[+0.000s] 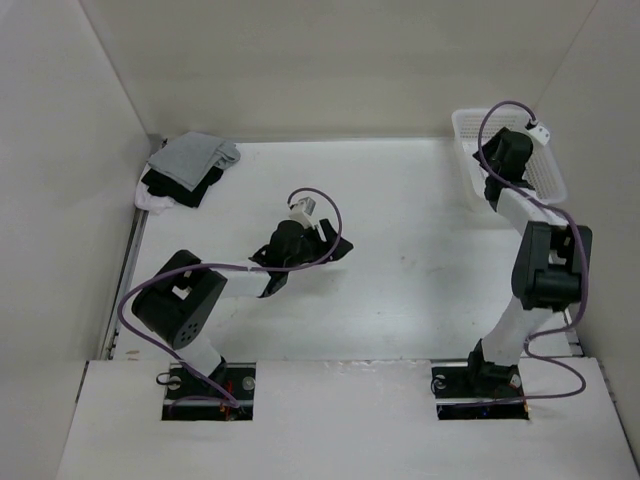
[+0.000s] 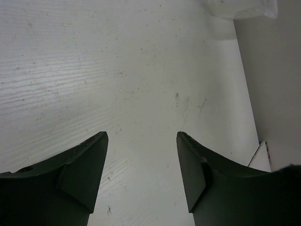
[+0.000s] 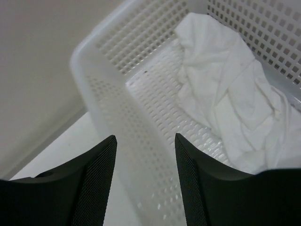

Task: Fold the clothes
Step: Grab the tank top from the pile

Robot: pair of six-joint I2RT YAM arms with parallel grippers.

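The clothes, a thin white garment, lie crumpled inside a white perforated basket at the back right of the table. My right gripper hovers open over the basket's left wall, a little short of the garment, with nothing between its fingers. From above, the right gripper and its arm cover the inside of the basket, so the garment is hidden there. My left gripper is open over the middle of the table. The left gripper has only bare white tabletop beneath it.
A pile of grey, black and white garments sits at the back left corner. White walls close in the table on the left, back and right. The basket's corner shows far off in the left wrist view.
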